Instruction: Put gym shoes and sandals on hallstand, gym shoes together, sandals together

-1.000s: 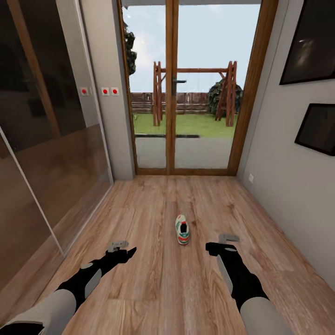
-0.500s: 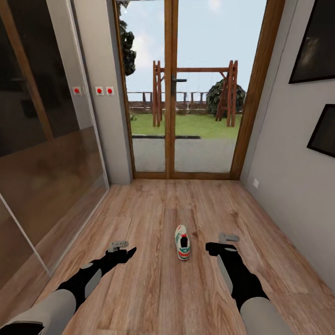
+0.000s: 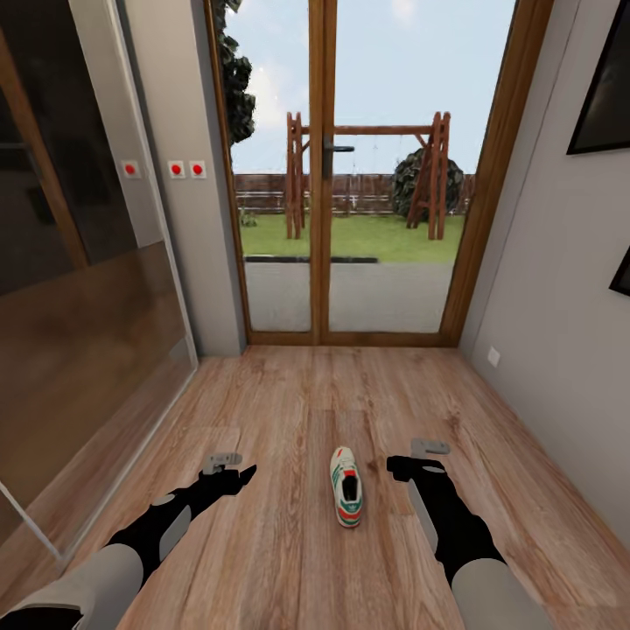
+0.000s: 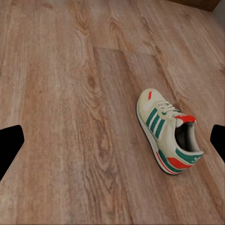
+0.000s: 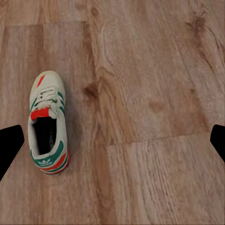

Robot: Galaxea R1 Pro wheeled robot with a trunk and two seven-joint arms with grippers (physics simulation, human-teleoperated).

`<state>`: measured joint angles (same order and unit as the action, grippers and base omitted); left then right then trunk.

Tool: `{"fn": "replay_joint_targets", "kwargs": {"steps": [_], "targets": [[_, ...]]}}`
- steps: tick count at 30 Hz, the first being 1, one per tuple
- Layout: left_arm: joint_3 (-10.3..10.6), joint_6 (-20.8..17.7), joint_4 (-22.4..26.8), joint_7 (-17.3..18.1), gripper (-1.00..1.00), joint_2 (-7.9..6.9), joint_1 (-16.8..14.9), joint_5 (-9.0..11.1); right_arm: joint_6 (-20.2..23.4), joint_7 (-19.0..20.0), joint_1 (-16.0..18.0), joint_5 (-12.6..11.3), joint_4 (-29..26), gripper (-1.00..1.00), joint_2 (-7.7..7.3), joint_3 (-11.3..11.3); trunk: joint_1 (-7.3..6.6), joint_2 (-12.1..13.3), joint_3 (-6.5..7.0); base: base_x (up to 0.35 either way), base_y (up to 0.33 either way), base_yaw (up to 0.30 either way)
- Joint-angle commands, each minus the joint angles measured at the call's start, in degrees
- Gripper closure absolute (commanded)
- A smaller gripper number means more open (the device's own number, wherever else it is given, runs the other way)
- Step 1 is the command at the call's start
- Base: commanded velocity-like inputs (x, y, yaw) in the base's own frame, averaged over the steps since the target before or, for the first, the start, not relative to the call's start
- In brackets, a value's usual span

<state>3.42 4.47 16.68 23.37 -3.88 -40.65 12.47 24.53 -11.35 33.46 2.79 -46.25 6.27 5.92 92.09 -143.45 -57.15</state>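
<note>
One gym shoe (image 3: pixel 346 488) lies upright on the corridor floor (image 3: pixel 289 560), toe toward the glass doors (image 3: pixel 350 175), between the two arms and nearer the right one. The left gripper (image 3: pixel 229 468) and right gripper (image 3: pixel 418 458) hover above the planks on either side, touching nothing; in both wrist views the fingers (image 4: pixel 10 147) sit at the far edges, spread wide and empty. Compared with a second ago, the doors loom larger and the shoe lies closer: the camera has advanced.
</note>
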Motion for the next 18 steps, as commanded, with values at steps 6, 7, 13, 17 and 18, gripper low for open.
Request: {"fn": "replay_joint_targets", "kwargs": {"steps": [6, 7, 13, 17, 18], "targets": [[0.36, 0.21, -0.07, 0.09, -1.00, -0.06, -0.04, 0.47, 0.34, 0.02, 0.02, 0.29, -0.07, -1.00, 0.04, 0.15, 0.02, -0.02, -0.06, 0.344, 0.000, 0.000], [0.36, 0.20, -0.07, 0.09, -1.00, -0.06, -0.04, 0.46, 0.34, 0.02, 0.02, 0.29, -0.07, -1.00, 0.03, 0.15, 0.02, -0.02, -0.06, 0.321, 0.000, 0.000], [0.36, 0.19, -0.07, 0.09, -1.00, -0.05, -0.04, 0.45, 0.34, 0.02, 0.02, 0.29, -0.07, -1.00, 0.05, 0.15, 0.02, -0.02, -0.06, 0.197, 0.000, 0.000], [0.36, 0.19, -0.07, 0.09, -1.00, -0.05, -0.04, 0.45, 0.34, 0.02, 0.02, 0.29, -0.07, -1.00, 0.06, 0.15, 0.02, -0.02, -0.06, 0.112, 0.000, 0.000], [0.36, 0.19, -0.07, 0.09, -1.00, -0.04, -0.04, 0.45, 0.34, 0.02, 0.02, 0.29, -0.07, -1.00, 0.06, 0.15, 0.02, -0.02, -0.06, 0.050, 0.000, 0.000]]}}
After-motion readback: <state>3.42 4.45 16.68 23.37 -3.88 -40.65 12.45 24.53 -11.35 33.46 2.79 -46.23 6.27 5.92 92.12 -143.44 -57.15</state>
